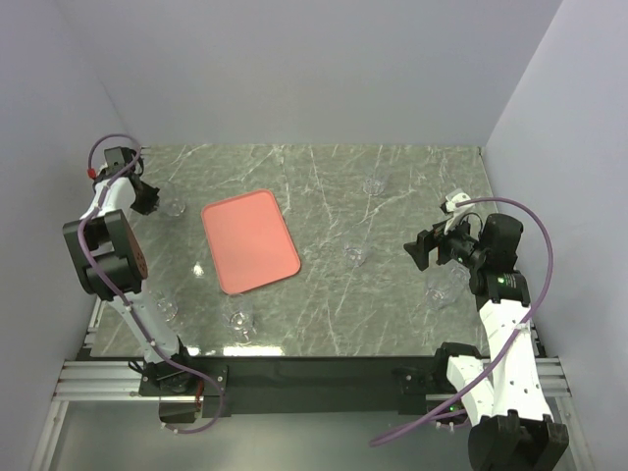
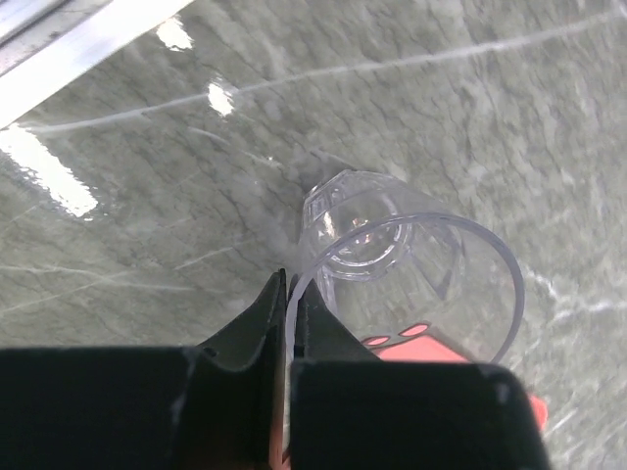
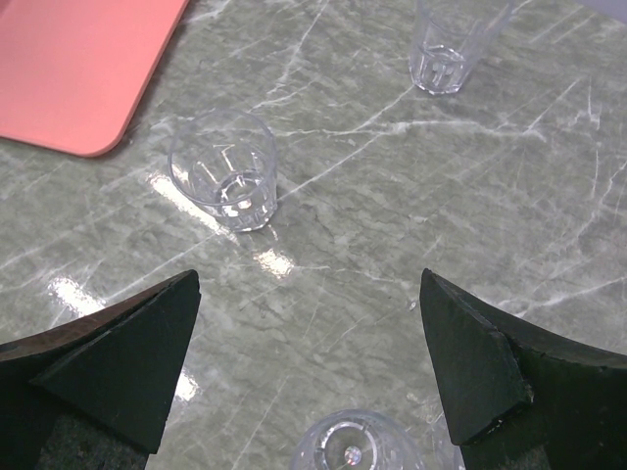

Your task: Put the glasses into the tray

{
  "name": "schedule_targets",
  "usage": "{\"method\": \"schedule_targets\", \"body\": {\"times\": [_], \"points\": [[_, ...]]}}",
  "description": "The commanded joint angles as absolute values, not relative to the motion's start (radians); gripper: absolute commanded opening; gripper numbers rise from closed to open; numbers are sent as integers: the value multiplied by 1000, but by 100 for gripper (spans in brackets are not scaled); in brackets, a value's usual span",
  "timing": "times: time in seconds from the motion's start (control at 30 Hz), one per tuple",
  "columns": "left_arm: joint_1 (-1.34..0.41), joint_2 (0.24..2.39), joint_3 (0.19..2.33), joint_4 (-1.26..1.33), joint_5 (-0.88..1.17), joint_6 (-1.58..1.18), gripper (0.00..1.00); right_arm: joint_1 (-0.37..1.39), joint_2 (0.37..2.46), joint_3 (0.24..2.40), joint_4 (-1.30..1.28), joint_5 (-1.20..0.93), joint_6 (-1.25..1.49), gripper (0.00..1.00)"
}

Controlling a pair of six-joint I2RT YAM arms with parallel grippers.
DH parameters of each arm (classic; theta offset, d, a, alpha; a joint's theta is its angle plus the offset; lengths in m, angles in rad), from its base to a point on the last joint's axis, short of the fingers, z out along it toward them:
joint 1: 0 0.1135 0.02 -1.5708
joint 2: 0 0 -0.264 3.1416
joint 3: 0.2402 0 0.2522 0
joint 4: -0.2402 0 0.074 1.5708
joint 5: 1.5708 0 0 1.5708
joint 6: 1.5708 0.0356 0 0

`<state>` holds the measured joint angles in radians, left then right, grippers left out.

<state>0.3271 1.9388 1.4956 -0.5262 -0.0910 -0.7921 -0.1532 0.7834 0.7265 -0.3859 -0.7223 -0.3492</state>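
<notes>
Left wrist view: L gripper (image 2: 289,294) closed, pinching the wall of held glass (image 2: 411,264) at its rim, one finger inside, one outside. Held glass: clear, colourless, round, thin rim, ribbed base; sits just ahead-right of the fingertips on grey marbled tabletop (image 2: 470,108).
Right wrist view: R gripper (image 3: 310,284) spread wide, holding nothing. Glass 2 (image 3: 225,181) upright, ahead-left; glass 3 (image 3: 446,49) farther ahead-right; glass 4 (image 3: 353,446) close under, btwn the fingers.
Tray (image 3: 78,69): salmon-pink, rounded corner, low rim, far ahead-left of R gripper.
</notes>
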Motion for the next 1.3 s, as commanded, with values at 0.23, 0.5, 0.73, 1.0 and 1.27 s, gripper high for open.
{"method": "schedule_targets", "body": {"times": [0.23, 0.5, 0.73, 1.0, 1.27], "points": [[291, 1773, 1408, -348, 170, -646, 0, -153, 767, 713, -359, -721, -353, 100], [242, 1772, 1393, -305, 293, -578, 0, -153, 762, 712, -356, -721, -353, 100], [178, 1818, 1439, -324, 357, -531, 2, -155, 758, 709, -353, -723, -351, 100], [89, 1873, 1477, -350, 351, -509, 3, -153, 755, 709, -353, -721, -353, 100], [18, 1936, 1517, -365, 322, -518, 0, -155, 753, 707, -354, -722, -354, 100]]}}
